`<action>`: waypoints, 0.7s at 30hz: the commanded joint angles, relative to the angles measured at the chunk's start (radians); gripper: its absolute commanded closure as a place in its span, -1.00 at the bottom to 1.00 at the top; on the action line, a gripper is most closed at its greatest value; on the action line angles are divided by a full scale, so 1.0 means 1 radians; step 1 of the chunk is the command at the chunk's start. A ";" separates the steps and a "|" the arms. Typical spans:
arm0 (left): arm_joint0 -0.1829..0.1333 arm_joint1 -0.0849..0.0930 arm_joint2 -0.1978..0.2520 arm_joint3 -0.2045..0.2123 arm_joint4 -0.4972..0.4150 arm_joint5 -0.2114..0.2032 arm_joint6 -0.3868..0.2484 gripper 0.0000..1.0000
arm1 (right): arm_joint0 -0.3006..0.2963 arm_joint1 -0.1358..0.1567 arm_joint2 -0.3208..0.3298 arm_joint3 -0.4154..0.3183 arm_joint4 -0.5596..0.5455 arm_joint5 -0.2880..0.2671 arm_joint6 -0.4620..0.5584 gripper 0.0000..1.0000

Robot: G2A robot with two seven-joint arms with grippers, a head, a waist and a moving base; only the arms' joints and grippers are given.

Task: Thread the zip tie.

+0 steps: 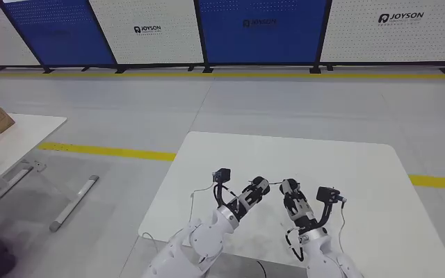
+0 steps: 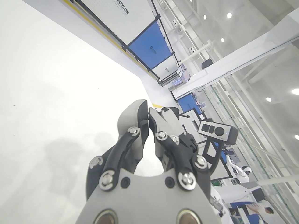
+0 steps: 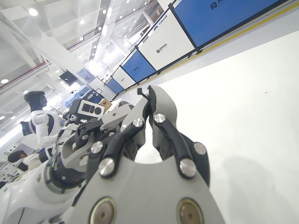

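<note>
**A:** Pincers, near edge of the table (image 1: 348,167)?

**B:** Left pincer (image 2: 148,117) noted clenched, pads pressed flat. A thin strap appears to be pinched between them. Right pincer (image 3: 148,104) clenched on the zip tie (image 3: 140,91), with a short black end seen poking past its tips. Both are held well above the near part of the table, tips close together and facing each other.

**A:** Step in hand?

**B:** Judged to be the threading itself. In the top view a thin dark line is seen between the two tips. Which end is the head cannot be told. The tail should be lined up level with the slot and fed slowly. A firm hold near the end is needed so the strap is not bowed.

**A:** Surroundings, obstructions?

**B:** The only crowding is judged to come from the pincers' own tips. A second table (image 1: 28,128) is noted far left, a yellow floor line (image 1: 104,149) beyond it, and partition panels (image 1: 264,31) farthest. None is judged to be in the way.
</note>
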 commanded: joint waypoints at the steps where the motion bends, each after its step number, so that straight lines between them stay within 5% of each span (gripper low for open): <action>1: -0.002 0.000 0.003 -0.001 0.004 0.005 0.000 0.90 | -0.001 0.000 0.000 -0.002 -0.004 0.001 -0.001 1.00; 4: -0.004 -0.001 0.006 0.000 0.007 0.011 0.000 0.54 | -0.001 0.001 0.000 -0.004 -0.007 0.001 0.000 1.00; 21: -0.020 -0.006 0.020 0.012 0.011 0.025 0.000 0.76 | 0.005 0.001 -0.006 -0.002 -0.031 0.008 0.003 1.00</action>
